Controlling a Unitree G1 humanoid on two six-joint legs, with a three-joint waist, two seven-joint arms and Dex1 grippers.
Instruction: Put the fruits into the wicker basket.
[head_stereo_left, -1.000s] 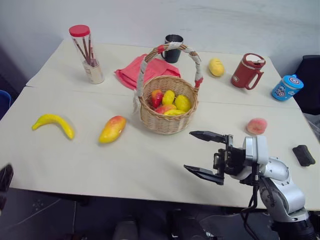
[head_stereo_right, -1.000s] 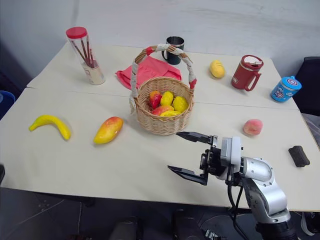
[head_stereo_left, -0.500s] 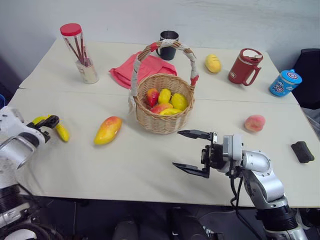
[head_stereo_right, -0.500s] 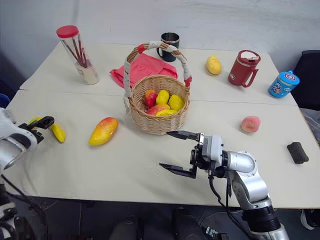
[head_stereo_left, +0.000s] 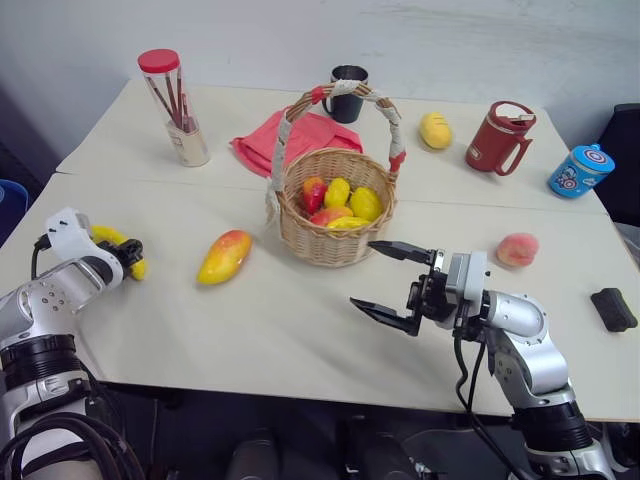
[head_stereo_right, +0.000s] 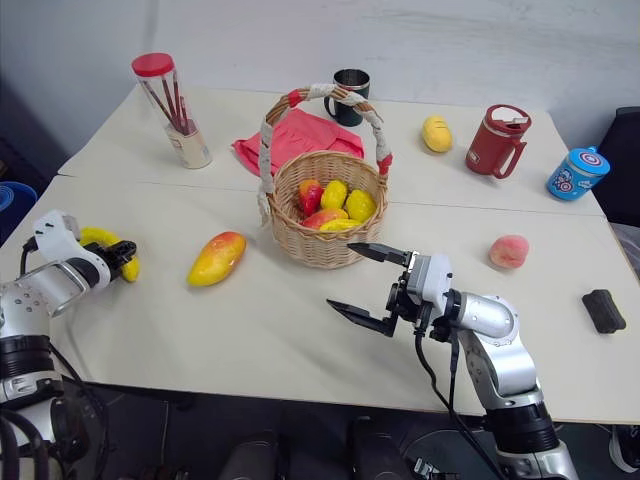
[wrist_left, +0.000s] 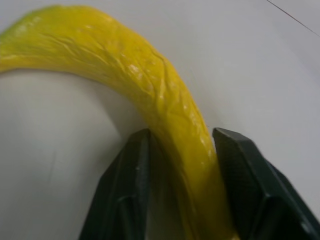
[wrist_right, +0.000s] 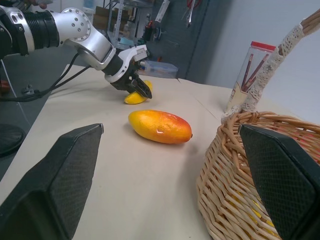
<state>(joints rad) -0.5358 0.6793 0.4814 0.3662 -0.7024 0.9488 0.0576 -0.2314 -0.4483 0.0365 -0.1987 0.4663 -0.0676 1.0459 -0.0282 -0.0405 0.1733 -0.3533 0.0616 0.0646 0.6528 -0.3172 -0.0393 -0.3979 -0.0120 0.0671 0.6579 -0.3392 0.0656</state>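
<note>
A curved yellow banana (head_stereo_left: 103, 234) lies at the table's left edge, and my left gripper (head_stereo_left: 130, 258) is shut on its near end. In the left wrist view both black fingers (wrist_left: 129, 186) press against the banana (wrist_left: 120, 65). An elongated yellow-to-red mango (head_stereo_left: 224, 257) lies between the banana and the wicker basket (head_stereo_left: 335, 250), which holds several small yellow and red fruits (head_stereo_left: 340, 200). A pink peach (head_stereo_left: 517, 249) sits to the basket's right, and a small yellow fruit (head_stereo_left: 433, 131) lies at the back. My right gripper (head_stereo_left: 365, 273) hangs open and empty just in front of the basket.
Behind the basket lie a red cloth (head_stereo_left: 300, 140) and a black mug (head_stereo_left: 346, 90). A clear canister of sticks (head_stereo_left: 172, 105) stands back left. A red lidded mug (head_stereo_left: 497, 138) and a blue cup (head_stereo_left: 580, 170) stand back right. A small black object (head_stereo_left: 612, 308) lies at the right edge.
My left arm came in from the left, reached the banana and closed its fingers on it. My right gripper edged forward toward the basket and stays open.
</note>
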